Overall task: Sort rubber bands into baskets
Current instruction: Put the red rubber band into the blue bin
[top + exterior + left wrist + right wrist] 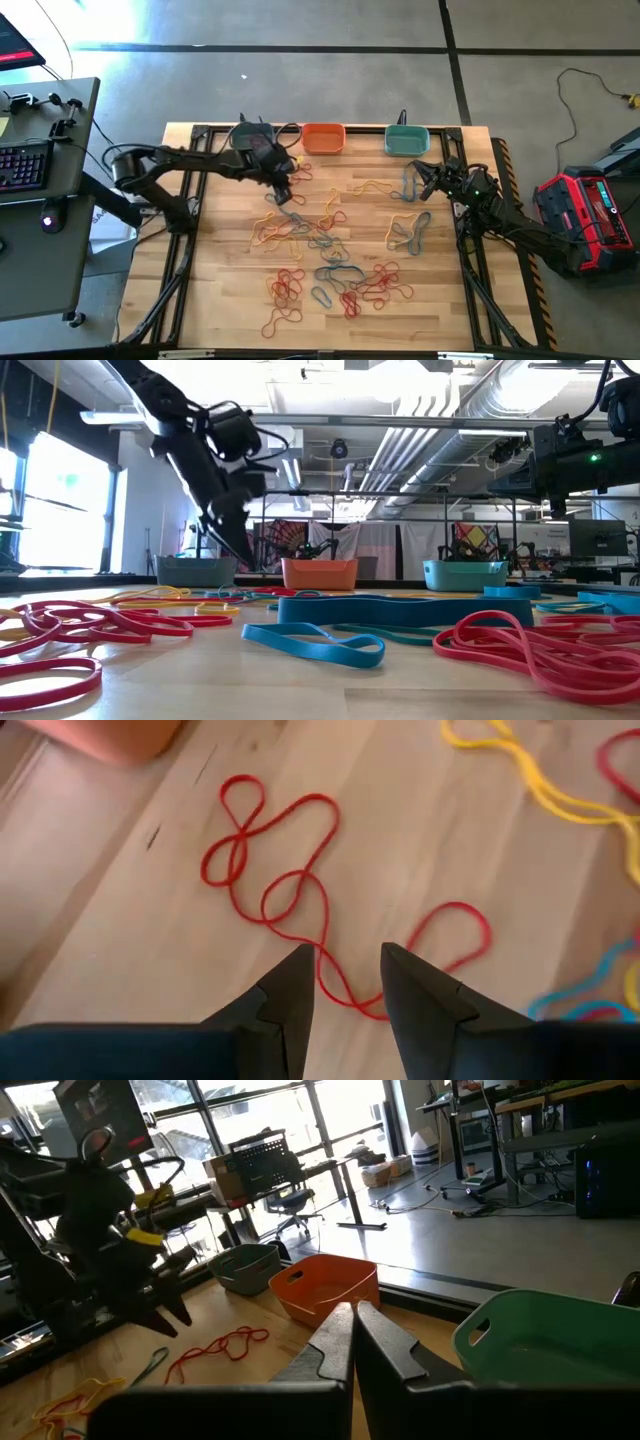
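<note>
Your left pincer (343,982) hangs spread over a red rubber band (300,900) on the counter (120,940) near the orange basket (323,138); next, lower and pinch. Right pincer (353,1342) waits, pressed together.

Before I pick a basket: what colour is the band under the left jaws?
Red band, clearest in left wrist view.
</note>
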### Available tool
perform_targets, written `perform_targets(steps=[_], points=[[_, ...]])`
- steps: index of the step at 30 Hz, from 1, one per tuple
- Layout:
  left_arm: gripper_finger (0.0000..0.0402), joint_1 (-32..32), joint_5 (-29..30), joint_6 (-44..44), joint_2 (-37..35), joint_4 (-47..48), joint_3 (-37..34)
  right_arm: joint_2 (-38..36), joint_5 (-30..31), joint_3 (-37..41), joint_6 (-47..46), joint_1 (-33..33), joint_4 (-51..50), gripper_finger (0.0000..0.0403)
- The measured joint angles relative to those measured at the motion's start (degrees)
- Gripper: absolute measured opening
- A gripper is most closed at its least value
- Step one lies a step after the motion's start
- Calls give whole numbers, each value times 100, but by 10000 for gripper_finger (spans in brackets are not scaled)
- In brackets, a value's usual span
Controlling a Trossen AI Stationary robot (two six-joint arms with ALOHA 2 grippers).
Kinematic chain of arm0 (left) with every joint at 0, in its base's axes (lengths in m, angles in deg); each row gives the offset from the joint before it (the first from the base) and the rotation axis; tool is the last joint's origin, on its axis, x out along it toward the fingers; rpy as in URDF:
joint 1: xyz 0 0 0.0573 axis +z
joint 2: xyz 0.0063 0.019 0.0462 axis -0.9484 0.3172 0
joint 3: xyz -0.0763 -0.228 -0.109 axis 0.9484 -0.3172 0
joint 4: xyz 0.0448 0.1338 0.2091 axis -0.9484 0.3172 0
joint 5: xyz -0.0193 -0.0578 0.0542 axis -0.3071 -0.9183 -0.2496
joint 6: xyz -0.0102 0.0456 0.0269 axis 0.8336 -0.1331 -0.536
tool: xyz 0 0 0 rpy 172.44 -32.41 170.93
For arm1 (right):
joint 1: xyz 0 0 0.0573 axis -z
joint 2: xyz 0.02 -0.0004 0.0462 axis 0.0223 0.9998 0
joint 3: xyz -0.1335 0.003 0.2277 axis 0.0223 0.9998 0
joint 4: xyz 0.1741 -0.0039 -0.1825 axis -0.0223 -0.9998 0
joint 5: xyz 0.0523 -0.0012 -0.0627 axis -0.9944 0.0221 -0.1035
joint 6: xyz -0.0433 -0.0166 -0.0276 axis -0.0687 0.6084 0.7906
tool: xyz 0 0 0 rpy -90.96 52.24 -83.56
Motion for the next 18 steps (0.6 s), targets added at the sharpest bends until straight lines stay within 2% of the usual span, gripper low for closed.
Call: perform_targets(steps=[11,18], points=[[111,1,133,145,770,-227,0,1,1,0,0,0,0,0],[109,5,201,145,864,-316,9,2,1,1,0,-2,0,0]])
